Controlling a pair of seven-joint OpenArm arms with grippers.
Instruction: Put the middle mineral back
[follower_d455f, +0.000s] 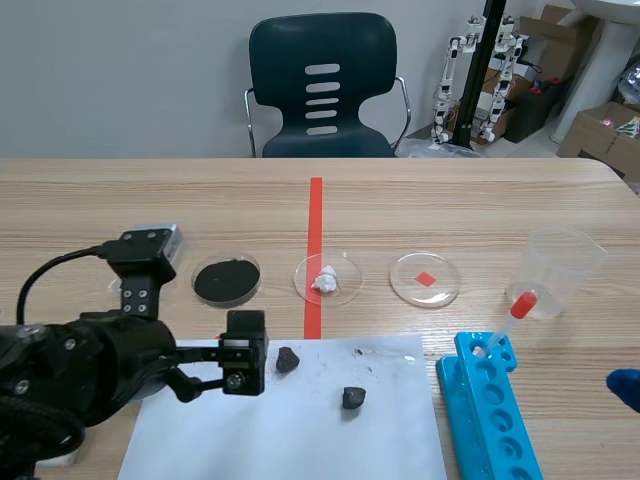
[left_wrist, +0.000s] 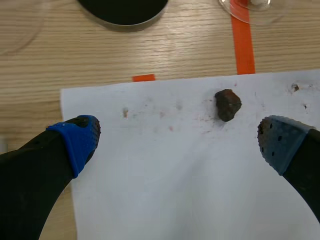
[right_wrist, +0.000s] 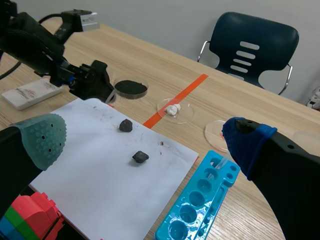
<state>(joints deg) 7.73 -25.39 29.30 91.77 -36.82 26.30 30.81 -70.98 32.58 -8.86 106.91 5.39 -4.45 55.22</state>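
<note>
A dark blue chair (follower_d455f: 322, 85) stands behind the wooden surface (follower_d455f: 480, 200), before a plain grey wall (follower_d455f: 120, 70); cardboard boxes (follower_d455f: 600, 130) sit beside it.

Bench (follower_d455f: 500, 200): pale wood grain w/ orange-red tape line (follower_d455f: 316, 210). Paper (follower_d455f: 300, 430): white, dark smudges & specks. Brown rock (left_wrist: 227, 104): dark brown, reddish tinge. Black rock (follower_d455f: 352, 397): charcoal. Lump (follower_d455f: 325, 279): white, in clear mid dish (follower_d455f: 350, 268). Black dish (follower_d455f: 228, 259): clear rim, black fill. Third dish (follower_d455f: 445, 285): clear, red square mark showing through. Cup (follower_d455f: 565, 265): clear. Dropper (follower_d455f: 515, 315): red bulb. Rack (follower_d455f: 490, 405): bright cyan. Chair (follower_d455f: 322, 85): dark blue-black, pale slots. L tool (left_wrist: 178, 137): black, blue dotted pads. R tool (right_wrist: 144, 136): black, one pad blue, other grey-green w/ dots. Block (right_wrist: 30, 220): red, green, blue.
</note>
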